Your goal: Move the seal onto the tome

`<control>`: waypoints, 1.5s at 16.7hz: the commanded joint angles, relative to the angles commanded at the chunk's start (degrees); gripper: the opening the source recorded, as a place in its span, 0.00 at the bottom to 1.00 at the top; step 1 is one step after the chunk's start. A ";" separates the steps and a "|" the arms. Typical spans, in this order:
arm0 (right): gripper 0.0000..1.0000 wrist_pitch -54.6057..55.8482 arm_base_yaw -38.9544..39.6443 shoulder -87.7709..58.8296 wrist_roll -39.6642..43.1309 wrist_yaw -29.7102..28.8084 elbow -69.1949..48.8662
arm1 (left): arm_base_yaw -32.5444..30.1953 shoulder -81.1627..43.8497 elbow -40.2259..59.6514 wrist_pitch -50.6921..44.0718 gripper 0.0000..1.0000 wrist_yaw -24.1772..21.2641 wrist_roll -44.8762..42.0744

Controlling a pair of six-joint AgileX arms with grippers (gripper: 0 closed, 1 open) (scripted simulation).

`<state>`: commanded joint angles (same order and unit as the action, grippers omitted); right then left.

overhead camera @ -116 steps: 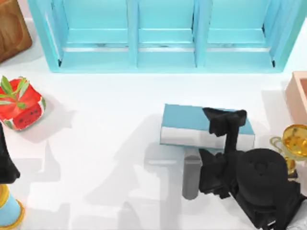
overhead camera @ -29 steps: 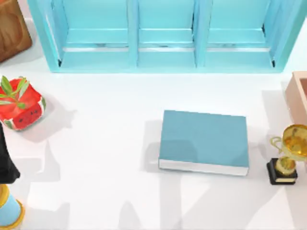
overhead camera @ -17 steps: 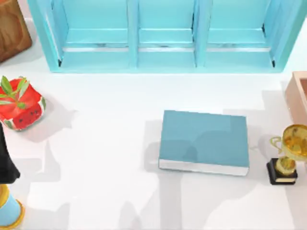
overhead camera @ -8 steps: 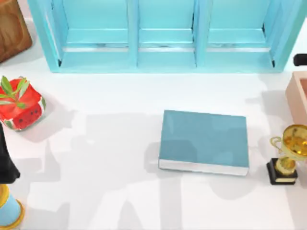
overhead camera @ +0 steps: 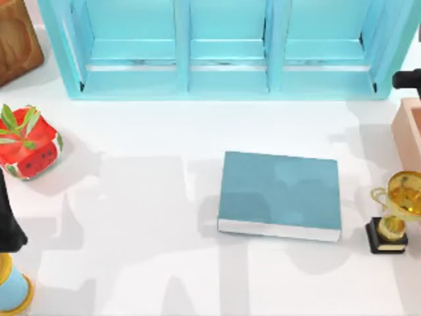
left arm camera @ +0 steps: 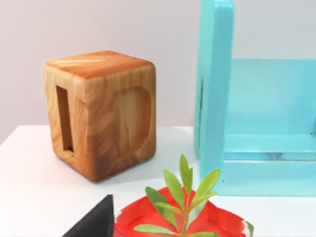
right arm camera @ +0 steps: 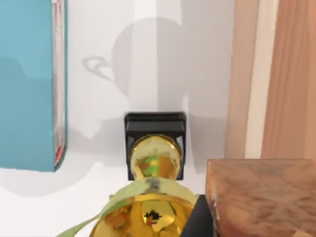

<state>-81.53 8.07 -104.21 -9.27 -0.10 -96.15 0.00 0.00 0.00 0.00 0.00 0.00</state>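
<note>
**Two arms at the edges, tome bare, seal not placed**

My right gripper holds the seal. It is the wood-grained block (right arm camera: 261, 197) close under my right wrist camera.

The tome (overhead camera: 279, 195) lies flat on the bench (overhead camera: 145, 217), right of centre, with nothing on its teal cover. Its long axis runs left to right and its white page edge faces the near side. Just beside its right end, though apart from it, stands the gold trophy (overhead camera: 395, 210) on a black base. Beyond the trophy is the wooden box at the bench's right edge. The light-blue shelf unit (overhead camera: 223, 46) runs along the back, well apart from the book.

My right arm (overhead camera: 408, 79) is at the far right, by the shelf's end and above the box. My left arm (overhead camera: 6, 224) is parked at the left edge near the red watermelon planter (overhead camera: 27, 141). The right gripper is closed on the seal; for the left I cannot tell whether it is released or clenched.

I judge the right arm the nearer to the tome. From there the book lies toward the left and the near side. A set-down at mid-cover would keep the seal clear of the trophy.
</note>
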 joint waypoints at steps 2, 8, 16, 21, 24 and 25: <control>0.00 1.02 1.76 -1.45 -1.85 0.05 -0.61 | 0.00 0.00 0.00 0.00 1.00 0.00 0.00; 0.00 5.59 12.86 -10.08 -13.15 -0.31 -2.52 | 0.00 0.00 0.00 0.00 1.00 0.00 0.00; 0.00 12.29 25.35 -17.76 -25.60 -0.18 -5.07 | 0.00 0.00 0.00 0.00 1.00 0.00 0.00; 0.00 11.87 25.22 -17.63 -25.63 -0.09 -5.22 | 0.00 0.00 0.00 0.00 1.00 0.00 0.00; 0.00 11.29 25.33 -17.62 -25.60 -0.17 -5.93 | 0.00 0.00 0.00 0.00 1.00 0.00 0.00; 0.00 11.23 25.34 -17.62 -25.59 -0.18 -5.99 | 0.00 0.00 0.00 0.00 1.00 0.00 0.00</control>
<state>-70.29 33.41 -121.83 -34.85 -0.28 -102.14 0.00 0.00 0.00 0.00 0.00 0.00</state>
